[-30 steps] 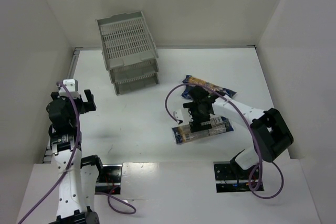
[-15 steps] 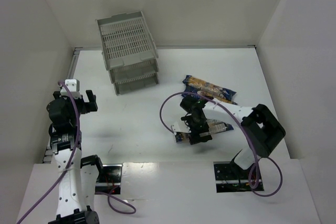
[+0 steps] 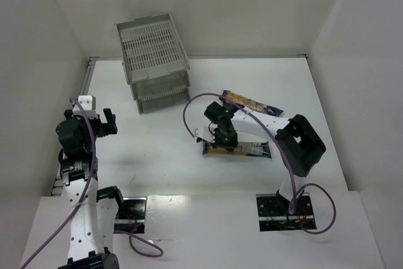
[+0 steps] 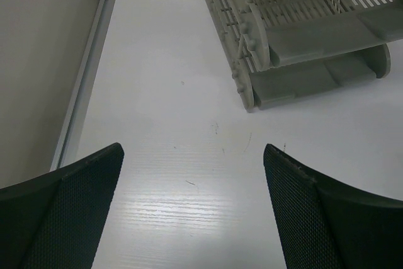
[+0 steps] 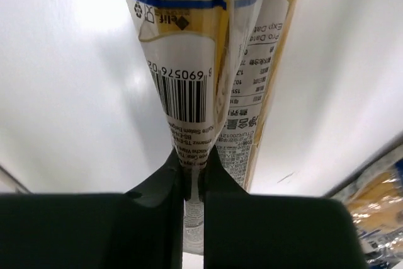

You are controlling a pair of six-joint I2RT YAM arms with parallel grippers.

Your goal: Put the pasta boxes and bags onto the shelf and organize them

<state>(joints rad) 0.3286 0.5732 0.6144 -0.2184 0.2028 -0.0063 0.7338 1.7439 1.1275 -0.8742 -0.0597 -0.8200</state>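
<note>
- The right gripper (image 5: 194,171) is pressed together on the raised back seam of one pasta packet (image 5: 182,86); the barcoded end runs straight out ahead of the fingertips.
- What lies on the right of the fingers is the other half of the same packet's back.
- Two more packets lie near the gripper, on its far side, apart from the pinched one.
- The shelf (image 3: 154,61) stands well apart from the right gripper, beyond it and to its left.
- The left gripper (image 4: 192,149) is spread wide over bare table (image 4: 157,92), with nothing between its fingers; the shelf is ahead of it and to its right.
- The pinch is made plain only in the right wrist view; from above the packet reads as one strip under the gripper.
- Counted: three packets, one shelf of three tiers, two grippers.
</note>
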